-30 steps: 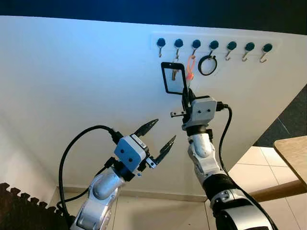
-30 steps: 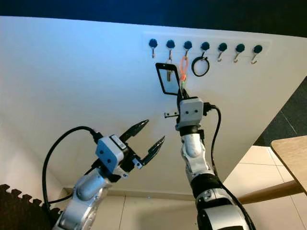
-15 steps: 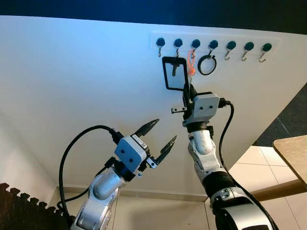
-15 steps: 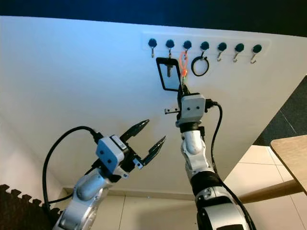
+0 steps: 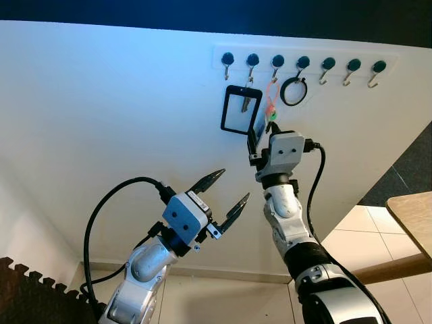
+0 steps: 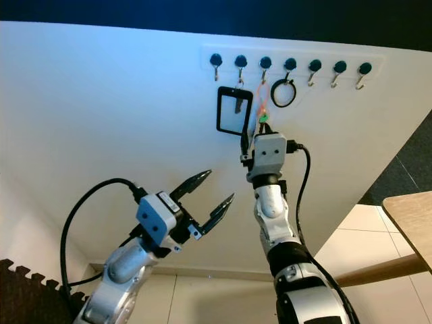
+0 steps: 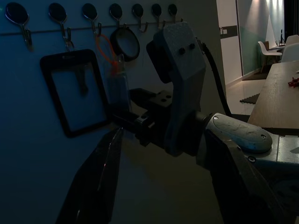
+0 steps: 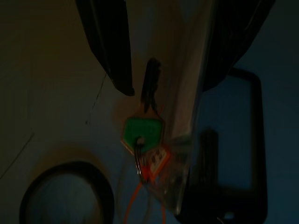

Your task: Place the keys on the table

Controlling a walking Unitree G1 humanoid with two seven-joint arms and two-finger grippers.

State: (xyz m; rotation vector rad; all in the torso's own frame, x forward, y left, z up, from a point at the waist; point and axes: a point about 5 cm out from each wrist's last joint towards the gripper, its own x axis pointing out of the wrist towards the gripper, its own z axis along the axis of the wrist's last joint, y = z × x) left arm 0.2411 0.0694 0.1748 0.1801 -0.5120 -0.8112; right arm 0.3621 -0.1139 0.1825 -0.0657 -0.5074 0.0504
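Now, on our left, the left gripper (image 5: pixel 226 188) hovers low before the white wall (image 5: pixel 101 121), its fingers spread apart and holding nothing. Higher up, a black card holder (image 5: pixel 238 111) hangs from the row of hooks (image 5: pixel 302 63). Just beside it hang the keys (image 8: pixel 142 128), green-headed on an orange cord (image 5: pixel 271 94). Our right gripper (image 8: pixel 166 86) is raised to them, its fingers parted either side of the key blade; we cannot tell if they touch. A black ring (image 5: pixel 293 91) hangs next along, and a wooden table (image 5: pixel 412 216) sits far right.
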